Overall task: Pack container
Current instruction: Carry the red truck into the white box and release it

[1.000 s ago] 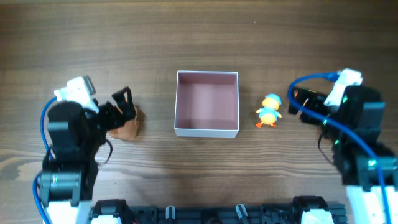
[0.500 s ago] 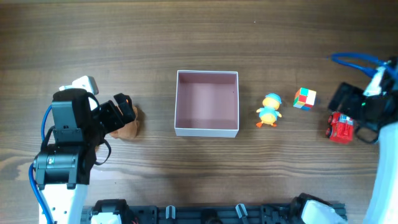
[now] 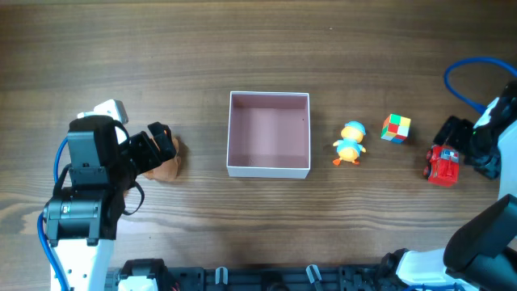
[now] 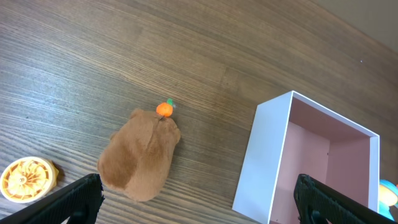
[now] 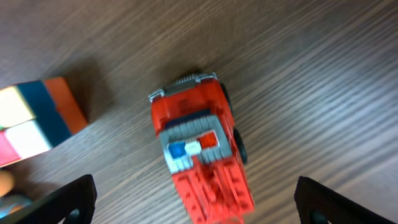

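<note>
The container point(image 3: 268, 171) sits mid wooden table point(image 3: 242, 48). Left of it, the left gripper point(image 3: 159, 145) gapes over a plush toy point(image 3: 166, 169). To its right, the right gripper point(image 3: 454, 139) gapes over a truck point(image 3: 441, 166).

Square, shallow container point(image 3: 269, 136), open at the top, white on the outer walls, pinkish-mauve on the floor and inner walls. Sits flat and upright near the middle of the wooden table point(image 3: 242, 48) in the overhead view, edges square to the frame, white front wall facing 6 o'clock. Bare floor showing from wall to wall. In the left wrist view, lies toward 4 o'clock, turned corner-on, one white wall plainly seen, lower part cut by the frame edge.
</note>
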Motion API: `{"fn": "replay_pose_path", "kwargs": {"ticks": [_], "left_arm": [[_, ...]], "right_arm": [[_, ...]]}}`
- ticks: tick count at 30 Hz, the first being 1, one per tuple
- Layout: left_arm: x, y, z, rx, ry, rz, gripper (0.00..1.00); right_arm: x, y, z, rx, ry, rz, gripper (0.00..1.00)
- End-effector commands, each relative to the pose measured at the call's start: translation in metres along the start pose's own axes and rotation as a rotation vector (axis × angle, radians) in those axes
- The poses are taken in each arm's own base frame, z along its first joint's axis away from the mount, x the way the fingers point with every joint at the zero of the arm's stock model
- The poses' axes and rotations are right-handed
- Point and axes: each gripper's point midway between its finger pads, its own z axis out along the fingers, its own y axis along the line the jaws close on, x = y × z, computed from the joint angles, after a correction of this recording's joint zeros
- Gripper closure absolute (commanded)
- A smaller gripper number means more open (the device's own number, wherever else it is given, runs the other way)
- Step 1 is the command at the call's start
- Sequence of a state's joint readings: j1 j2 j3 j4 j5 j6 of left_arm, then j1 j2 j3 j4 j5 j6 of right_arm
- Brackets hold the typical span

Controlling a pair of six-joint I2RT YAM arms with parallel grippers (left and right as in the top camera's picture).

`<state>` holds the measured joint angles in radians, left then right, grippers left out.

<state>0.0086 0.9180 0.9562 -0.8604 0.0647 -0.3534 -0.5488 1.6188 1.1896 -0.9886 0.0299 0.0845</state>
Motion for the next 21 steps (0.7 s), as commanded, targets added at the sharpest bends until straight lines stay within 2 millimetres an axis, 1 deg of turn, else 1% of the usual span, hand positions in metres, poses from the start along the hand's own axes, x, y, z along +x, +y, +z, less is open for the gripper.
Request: {"fn": "replay_pose_path", "kwargs": {"ticks": [1, 5, 8, 10, 16, 18, 20, 21], "left_arm": [[-0.010, 0.000, -0.006, -0.005, -0.033, 0.005, 0.00], [-0.010, 0.000, -0.006, -0.006, -0.033, 0.005, 0.00], [-0.010, 0.000, -0.006, -0.006, -0.033, 0.005, 0.00], [-0.010, 0.000, -0.006, -0.006, -0.033, 0.005, 0.00], [-0.010, 0.000, -0.006, -0.006, -0.033, 0.005, 0.00], [-0.010, 0.000, -0.006, -0.006, -0.033, 0.005, 0.00], [-0.010, 0.000, -0.006, -0.006, -0.033, 0.005, 0.00], [-0.010, 0.000, -0.006, -0.006, -0.033, 0.005, 0.00]], "right_arm": [[0.011, 0.001, 0.020, -0.010, 0.023, -0.005, 0.00], [0.015, 0.001, 0.040, -0.012, 0.002, -0.003, 0.02], [0.024, 0.004, 0.054, -0.032, 0.005, 0.000, 0.04], [0.023, 0.006, 0.055, -0.039, -0.003, 0.000, 0.05], [0.019, 0.006, 0.055, -0.041, -0.021, 0.023, 0.06], [0.018, 0.007, 0.055, -0.042, -0.026, 0.022, 0.11], [0.018, 0.007, 0.055, -0.045, -0.024, 0.022, 0.18], [0.018, 0.009, 0.055, -0.058, -0.023, 0.021, 0.24]]}}
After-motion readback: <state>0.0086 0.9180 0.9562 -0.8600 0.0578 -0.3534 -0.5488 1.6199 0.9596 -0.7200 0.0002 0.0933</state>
